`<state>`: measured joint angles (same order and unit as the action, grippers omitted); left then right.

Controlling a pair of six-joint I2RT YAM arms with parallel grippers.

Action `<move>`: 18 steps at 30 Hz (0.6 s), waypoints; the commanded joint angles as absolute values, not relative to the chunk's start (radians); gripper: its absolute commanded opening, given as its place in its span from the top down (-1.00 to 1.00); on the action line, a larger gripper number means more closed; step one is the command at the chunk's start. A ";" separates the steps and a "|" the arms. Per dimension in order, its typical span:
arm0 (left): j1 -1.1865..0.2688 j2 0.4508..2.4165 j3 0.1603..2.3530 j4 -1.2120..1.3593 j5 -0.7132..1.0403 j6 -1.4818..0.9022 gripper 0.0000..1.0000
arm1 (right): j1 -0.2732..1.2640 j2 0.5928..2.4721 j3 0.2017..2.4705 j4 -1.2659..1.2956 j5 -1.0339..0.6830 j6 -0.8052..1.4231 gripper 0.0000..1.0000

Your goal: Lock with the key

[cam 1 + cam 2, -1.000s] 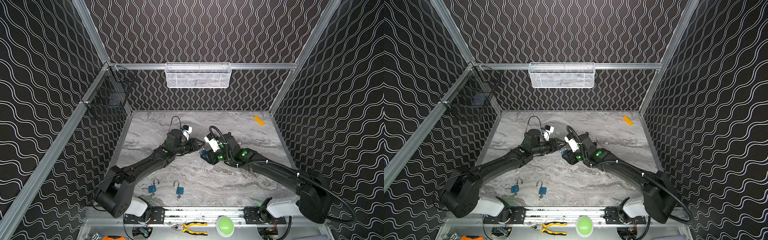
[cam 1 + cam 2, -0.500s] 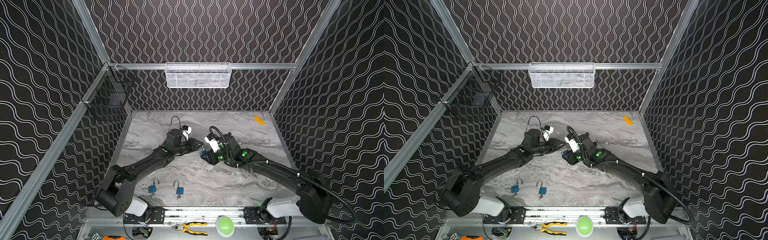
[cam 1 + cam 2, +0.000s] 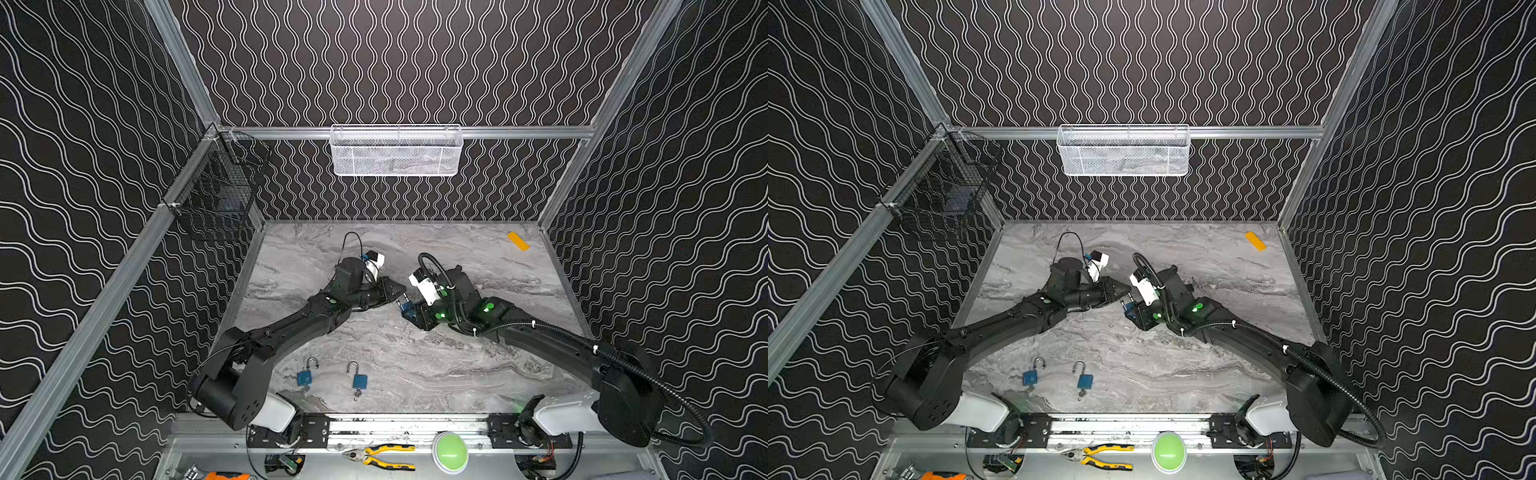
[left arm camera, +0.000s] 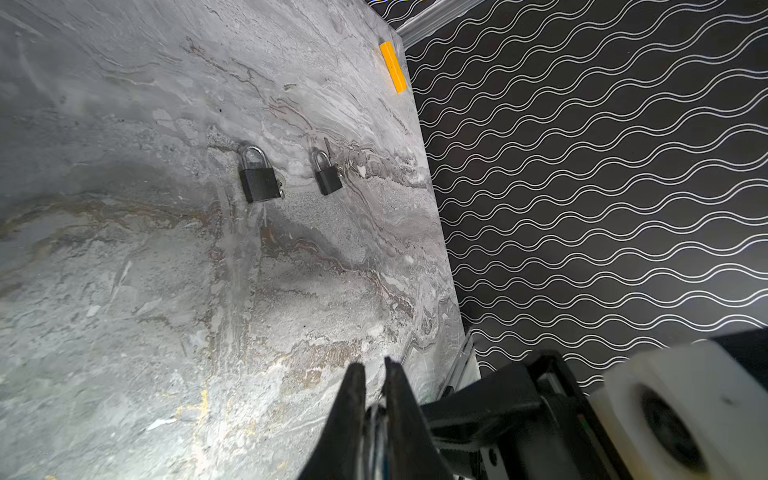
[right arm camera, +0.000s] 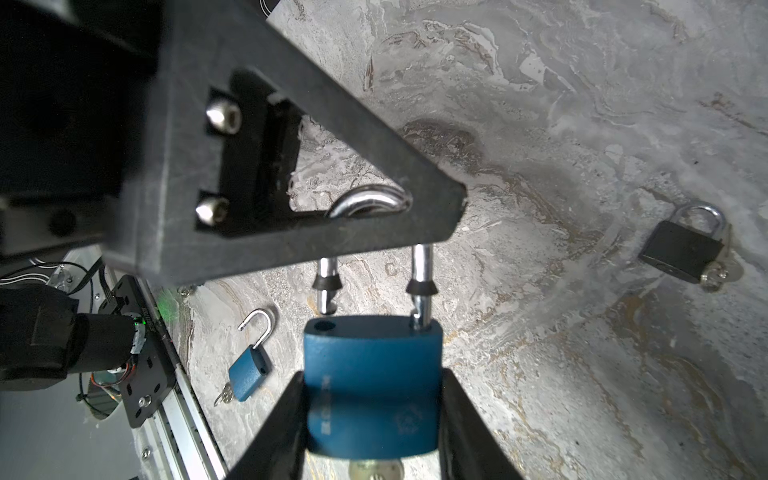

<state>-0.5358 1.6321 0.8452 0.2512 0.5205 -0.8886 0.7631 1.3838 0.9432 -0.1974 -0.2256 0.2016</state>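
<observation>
- right end effector [image 5: 372, 374]: clamped on the body of a blue metal padlock [image 5: 370, 386], w/ one black finger [image 5: 282, 419] on each narrow side of the body.
- silver steel shackle [image 5: 419, 266]: open. One leg sits in the body. The free leg is out of its hole and just off the body.
- pale metal key head [image 5: 376, 471]: shows at the body's end opposite the shackle; blurred, so no more detail.
- left end effector [image 4: 372, 370]: closed. Its fingers [image 4: 353, 399] nearly touch, w/ a thin shiny bit of metal btwn them. The right wrist view shows the shackle's bow passing behind one dark finger, so it is gripping the bow.
- In both top views the two end effectors meet tip to tip, w/ the padlock [image 3: 406, 307] btwn them above the middle of the grey marble-pattern worktop [image 3: 415, 365].
- Two black padlocks [image 4: 258, 183] [image 4: 328, 178] lie flat on the worktop out ahead of the left end effector's tips. Their shackles look shut.
- Two smaller blue padlocks [image 3: 304, 376] [image 3: 359, 380] lie flat w/ shackles open and keys at their bases. They are well apart from both end effectors, back toward the arm bases.
- orange flat strip [image 3: 518, 241]: on the worktop in the far corner, well beyond the right end effector.
- white mesh basket [image 3: 397, 151]: on the back wall, far past both end effectors.
- black wire basket [image 3: 216, 187]: on the side wall by the left arm.
- yellow-handled pliers [image 3: 382, 455] and a green round button [image 3: 450, 451]: behind the arm bases, farthest from the end effectors.
</observation>
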 commanded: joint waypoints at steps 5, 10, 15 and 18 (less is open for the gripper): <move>-0.532 1.658 0.859 0.224 0.476 -0.877 1.00 | 0.759 1.380 0.939 -0.153 -0.238 0.201 0.53; -0.532 1.678 0.860 0.237 0.485 -0.888 1.00 | 0.753 1.382 0.936 -0.146 -0.241 0.204 0.39; -0.532 1.672 0.866 0.233 0.471 -0.891 1.00 | 0.745 1.376 0.924 -0.130 -0.248 0.213 0.24; -0.532 1.662 0.870 0.232 0.466 -0.896 1.00 | 0.737 1.375 0.913 -0.114 -0.261 0.220 0.09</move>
